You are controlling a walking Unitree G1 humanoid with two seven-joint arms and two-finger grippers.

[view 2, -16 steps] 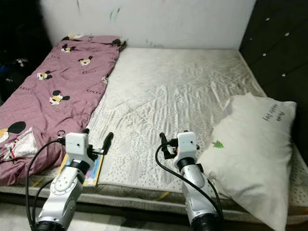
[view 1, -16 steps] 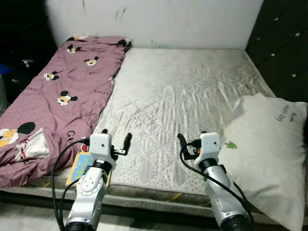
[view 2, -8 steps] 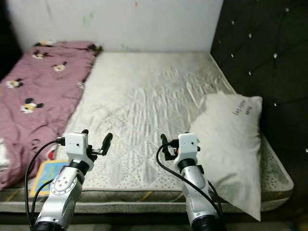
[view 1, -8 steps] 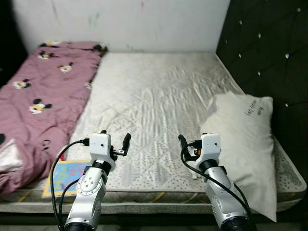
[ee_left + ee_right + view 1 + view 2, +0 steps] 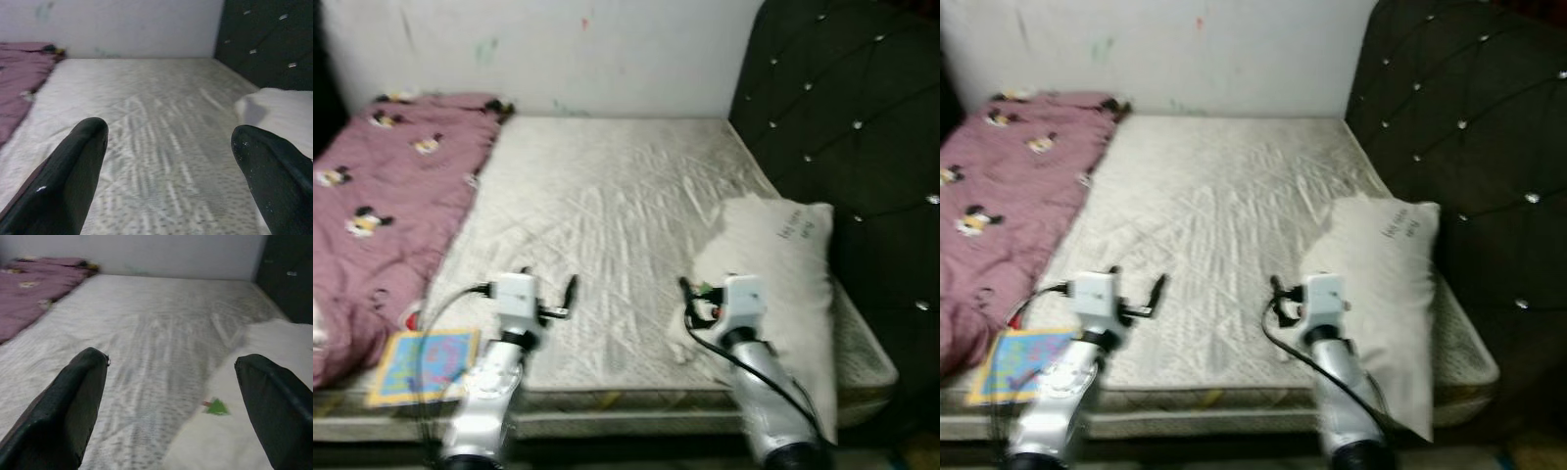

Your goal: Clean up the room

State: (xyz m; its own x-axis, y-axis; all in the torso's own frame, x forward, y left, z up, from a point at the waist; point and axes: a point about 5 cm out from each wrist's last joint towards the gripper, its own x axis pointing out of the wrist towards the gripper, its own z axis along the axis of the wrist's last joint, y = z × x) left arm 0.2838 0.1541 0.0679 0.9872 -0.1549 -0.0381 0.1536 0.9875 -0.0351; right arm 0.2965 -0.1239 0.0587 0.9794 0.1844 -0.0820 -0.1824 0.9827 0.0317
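Little looks tidied yet: both the left end effector [image 5: 548, 299] and right end effector [image 5: 703, 302] hover wide and empty over the bed's [image 5: 607, 206] near edge, pillow [image 5: 773, 264] askew right, quilt [image 5: 382, 186] bunched left, booklet [image 5: 421, 364] near-left.

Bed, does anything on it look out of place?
Yes. The pillow lies lengthwise along the bed's right edge, its lower end hanging off. The pink blanket is bunched along the left side, and a colourful book sits at the near-left corner.
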